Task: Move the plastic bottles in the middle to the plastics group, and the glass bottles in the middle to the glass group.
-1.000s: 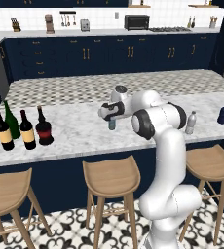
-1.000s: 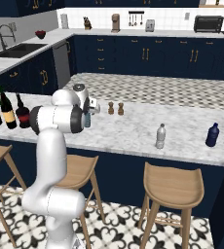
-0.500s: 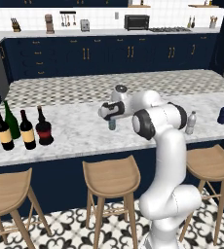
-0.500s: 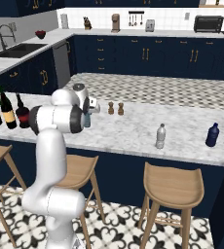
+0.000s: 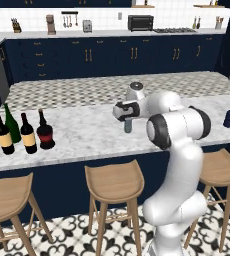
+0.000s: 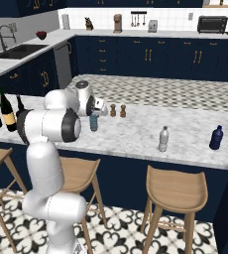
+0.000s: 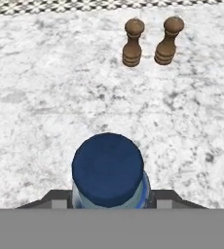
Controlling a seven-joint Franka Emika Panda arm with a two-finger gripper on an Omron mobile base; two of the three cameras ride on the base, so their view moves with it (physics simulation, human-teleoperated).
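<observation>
The small pale-blue plastic bottle [image 5: 128,126] with a dark blue cap [image 7: 108,167] is held over mid-counter. My gripper [image 5: 127,118] is down over its top and shut on its neck, one finger on each side. The same bottle [image 6: 93,122] hangs under the hand in the right base view. The plastics group, a clear-grey bottle [image 6: 163,139] and a navy bottle [image 6: 215,137], stands far to the right. At the counter's left end stand the green bottle [image 5: 12,123], two tan-labelled wine bottles [image 5: 4,136] [image 5: 27,135] and the squat red-banded bottle [image 5: 45,133].
Two brown salt and pepper mills [image 7: 133,44] [image 7: 166,41] stand just beyond the held bottle. Wooden stools [image 5: 113,181] line the front of the marble counter [image 5: 82,132]. Bare counter lies between the held bottle and the plastics group.
The arm has carried the pale-blue bottle a little to the right, and the jaws have stayed shut on it. The other bottles have not moved.
</observation>
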